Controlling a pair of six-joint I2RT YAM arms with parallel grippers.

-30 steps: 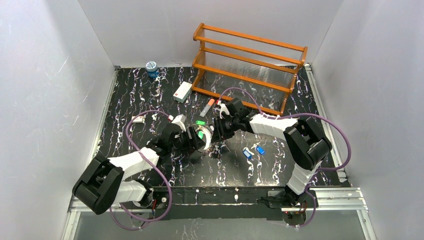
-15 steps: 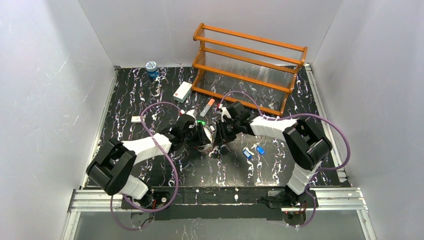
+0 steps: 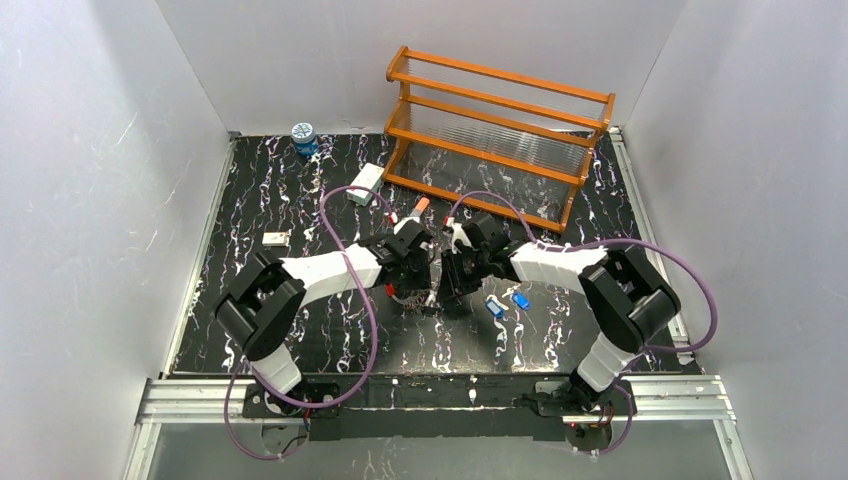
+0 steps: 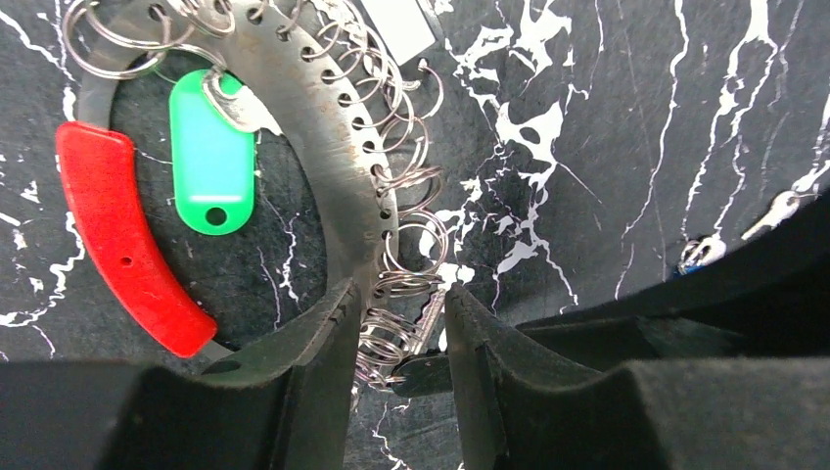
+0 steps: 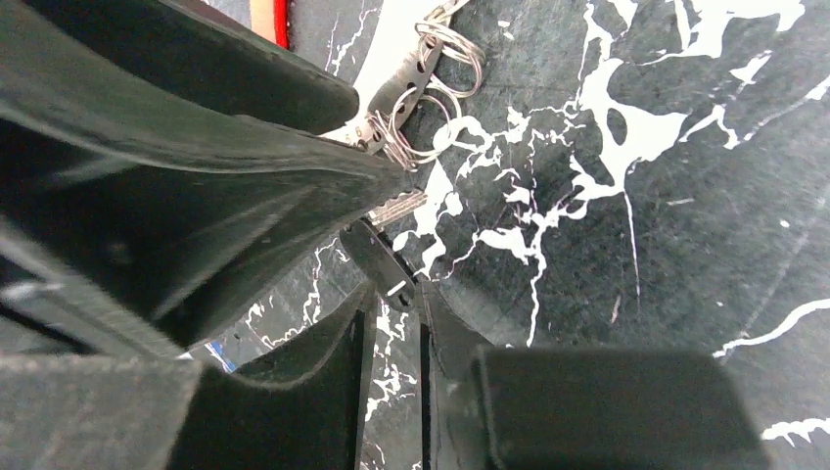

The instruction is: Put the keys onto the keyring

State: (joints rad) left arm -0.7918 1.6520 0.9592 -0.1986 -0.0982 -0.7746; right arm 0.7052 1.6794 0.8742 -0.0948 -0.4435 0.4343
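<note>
Your left gripper [image 4: 396,338] has moved toward 2 o'clock, now straddling the keyring [image 4: 338,157] unclenched; right gripper [image 5: 396,318] is clenching a key [image 5: 377,257].

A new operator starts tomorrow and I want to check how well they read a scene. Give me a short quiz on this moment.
1. True or false: the green tag hangs from the keyring.
2. How many blue keys lie loose, away from both arms? A one, B two, C four.
3. What does the right end effector pinch?
Key: 1 true; 2 B; 3 a dark-headed key.
</note>
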